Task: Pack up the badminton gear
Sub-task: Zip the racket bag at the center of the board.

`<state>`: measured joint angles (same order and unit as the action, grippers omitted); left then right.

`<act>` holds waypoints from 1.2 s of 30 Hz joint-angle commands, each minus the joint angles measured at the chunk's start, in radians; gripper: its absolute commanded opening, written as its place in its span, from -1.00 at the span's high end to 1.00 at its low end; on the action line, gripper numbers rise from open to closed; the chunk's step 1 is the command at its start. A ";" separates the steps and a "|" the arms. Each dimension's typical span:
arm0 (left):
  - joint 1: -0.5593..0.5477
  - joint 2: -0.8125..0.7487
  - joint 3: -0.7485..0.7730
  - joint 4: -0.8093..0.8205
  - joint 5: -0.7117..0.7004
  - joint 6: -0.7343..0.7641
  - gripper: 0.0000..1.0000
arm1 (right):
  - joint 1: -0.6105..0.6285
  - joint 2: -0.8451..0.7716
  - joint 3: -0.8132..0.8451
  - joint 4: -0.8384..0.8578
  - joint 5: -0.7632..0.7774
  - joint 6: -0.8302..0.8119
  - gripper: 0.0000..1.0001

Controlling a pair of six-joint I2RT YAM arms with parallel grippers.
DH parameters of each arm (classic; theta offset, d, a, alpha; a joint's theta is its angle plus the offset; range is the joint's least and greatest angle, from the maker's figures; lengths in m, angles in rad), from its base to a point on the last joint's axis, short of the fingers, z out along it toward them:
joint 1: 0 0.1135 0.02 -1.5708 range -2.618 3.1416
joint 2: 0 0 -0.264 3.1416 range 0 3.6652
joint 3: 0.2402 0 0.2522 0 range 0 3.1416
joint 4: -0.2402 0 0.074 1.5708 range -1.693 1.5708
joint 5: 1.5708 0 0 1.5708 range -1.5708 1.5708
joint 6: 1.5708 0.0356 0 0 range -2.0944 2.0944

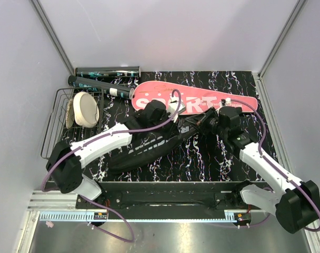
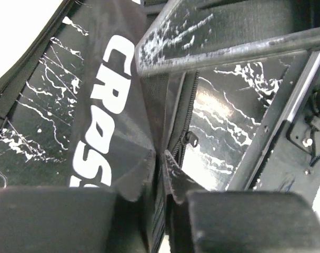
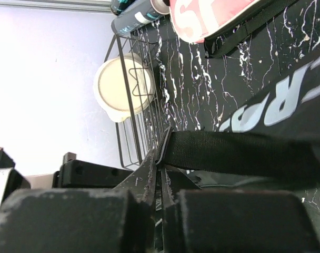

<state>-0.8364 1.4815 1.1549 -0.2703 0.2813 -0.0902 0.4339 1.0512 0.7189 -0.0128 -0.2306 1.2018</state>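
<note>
Closest to the right wrist lens, the right gripper [image 3: 159, 192] has its pads pressed together on the end of the black strap [image 3: 239, 153] of the black "CROSSWAY" bag [image 1: 144, 150], so that side of the bag is held. The left gripper [image 2: 168, 195] stands narrow, with folds of the bag's fabric caught between its fingers [image 2: 55, 219] just beside the zip pull [image 2: 190, 138], which looks like a pinch on one lip of the mouth. The bag lies slantwise in the middle of the marbled table [image 1: 202, 163], and a dark slit shows along its zipper, though how far it gapes cannot be told. As for progress, I judge the packing barely begun. The pink "SPORT" racket case [image 1: 197, 100] lies flat behind the bag, outside it, and the dark tube [image 1: 107, 70] rests against the back wall with a second dark cylinder slanted just in front of it. No rackets or shuttlecocks show anywhere; whether they sit inside the case or the tube cannot be told. At the left edge the black wire basket [image 1: 52, 124] holds a cream disc [image 1: 85, 108], apart from all this. Both arms reach forward and inward from their bases — the left slanting from the left, the right from the right — and their grippers meet well above the table over the bag's right end, just in front of the pink case.
</note>
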 commanded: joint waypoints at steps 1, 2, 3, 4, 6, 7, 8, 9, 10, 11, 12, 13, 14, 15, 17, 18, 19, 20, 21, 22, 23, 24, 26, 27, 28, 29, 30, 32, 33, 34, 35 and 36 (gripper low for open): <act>-0.001 0.080 0.101 -0.033 0.012 -0.054 0.97 | -0.003 0.043 0.100 -0.022 -0.016 -0.062 0.73; -0.001 0.092 0.107 -0.033 -0.002 -0.074 1.00 | -0.003 0.047 0.111 -0.088 -0.001 -0.094 0.38; 0.006 0.100 0.117 -0.033 0.001 -0.124 1.00 | -0.003 0.047 0.126 -0.116 0.004 -0.135 0.22; 0.016 0.114 0.133 -0.026 0.018 -0.149 1.00 | -0.004 0.044 0.132 -0.149 0.010 -0.224 0.02; 0.036 0.117 0.144 -0.015 0.070 -0.216 1.00 | -0.004 0.024 0.157 -0.290 0.045 -0.304 -0.41; 0.042 0.114 0.152 -0.010 0.070 -0.233 1.00 | -0.004 0.015 0.157 -0.332 0.054 -0.370 -0.48; 0.048 0.112 0.155 -0.009 0.070 -0.249 1.00 | -0.004 0.001 0.160 -0.423 0.098 -0.395 -0.54; 0.059 0.111 0.158 -0.007 0.073 -0.278 1.00 | -0.004 -0.044 0.151 -0.456 0.120 -0.410 -0.67; 0.065 0.106 0.161 0.002 0.073 -0.290 1.00 | -0.004 -0.074 0.137 -0.482 0.134 -0.432 -0.71; 0.069 0.106 0.164 0.002 0.071 -0.301 1.00 | -0.003 -0.104 0.125 -0.543 0.190 -0.429 -0.76; 0.071 0.106 0.170 -0.004 0.068 -0.312 1.00 | -0.004 -0.168 0.094 -0.568 0.217 -0.415 -0.88; 0.071 0.118 0.183 -0.009 0.070 -0.315 1.00 | -0.004 -0.199 0.079 -0.588 0.226 -0.381 -0.89; 0.072 0.128 0.189 -0.013 0.085 -0.318 1.00 | -0.003 -0.229 0.064 -0.619 0.250 -0.363 -0.90; 0.072 0.134 0.196 -0.018 0.093 -0.322 1.00 | -0.003 -0.279 0.032 -0.627 0.246 -0.341 -0.89; 0.072 0.154 0.213 -0.036 0.108 -0.325 1.00 | -0.004 -0.315 0.001 -0.628 0.238 -0.272 -0.94; 0.074 0.158 0.215 -0.035 0.113 -0.329 1.00 | -0.004 -0.329 -0.031 -0.618 0.241 -0.249 -0.99; 0.074 0.158 0.213 -0.032 0.120 -0.330 1.00 | -0.003 -0.327 -0.045 -0.599 0.244 -0.229 -0.99; 0.074 0.160 0.210 -0.029 0.130 -0.332 1.00 | -0.004 -0.316 -0.047 -0.566 0.250 -0.234 -0.99; 0.072 0.158 0.209 -0.029 0.134 -0.336 1.00 | -0.004 -0.280 -0.035 -0.555 0.255 -0.238 -1.00; 0.072 0.157 0.203 -0.026 0.134 -0.338 1.00 | -0.004 -0.255 -0.026 -0.546 0.266 -0.228 -1.00; 0.072 0.155 0.201 -0.026 0.139 -0.339 1.00 | -0.006 -0.234 -0.018 -0.532 0.278 -0.217 -0.95; 0.072 0.151 0.200 -0.026 0.139 -0.341 1.00 | -0.006 -0.188 -0.006 -0.530 0.286 -0.205 -0.92; 0.074 0.146 0.195 -0.027 0.137 -0.339 1.00 | -0.007 -0.131 -0.007 -0.506 0.310 -0.160 -0.78; 0.074 0.140 0.193 -0.029 0.137 -0.338 1.00 | -0.012 -0.116 -0.013 -0.492 0.312 -0.148 -0.70; 0.072 0.137 0.190 -0.027 0.133 -0.338 1.00 | -0.011 -0.102 -0.018 -0.475 0.313 -0.127 -0.65; 0.074 0.138 0.190 -0.029 0.130 -0.338 1.00 | -0.011 -0.079 -0.033 -0.446 0.307 -0.113 -0.62; 0.072 0.135 0.192 -0.029 0.131 -0.336 1.00 | -0.011 -0.071 -0.042 -0.431 0.312 -0.101 -0.57; 0.072 0.137 0.197 -0.030 0.147 -0.335 1.00 | -0.011 -0.059 -0.071 -0.362 0.347 -0.087 -0.54; 0.072 0.138 0.198 -0.033 0.150 -0.333 1.00 | -0.011 -0.054 -0.073 -0.339 0.364 -0.090 -0.53; 0.072 0.140 0.201 -0.035 0.153 -0.333 1.00 | -0.011 -0.048 -0.075 -0.317 0.376 -0.111 -0.52; 0.074 0.140 0.201 -0.035 0.156 -0.333 1.00 | -0.011 -0.030 -0.070 -0.294 0.401 -0.119 -0.52; 0.074 0.141 0.204 -0.038 0.160 -0.330 1.00 | -0.009 -0.016 -0.065 -0.288 0.413 -0.123 -0.52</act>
<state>-0.7666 1.6485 1.3190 -0.3508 0.4000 -0.4122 0.4290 1.0027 0.6464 -0.4377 0.0761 1.0706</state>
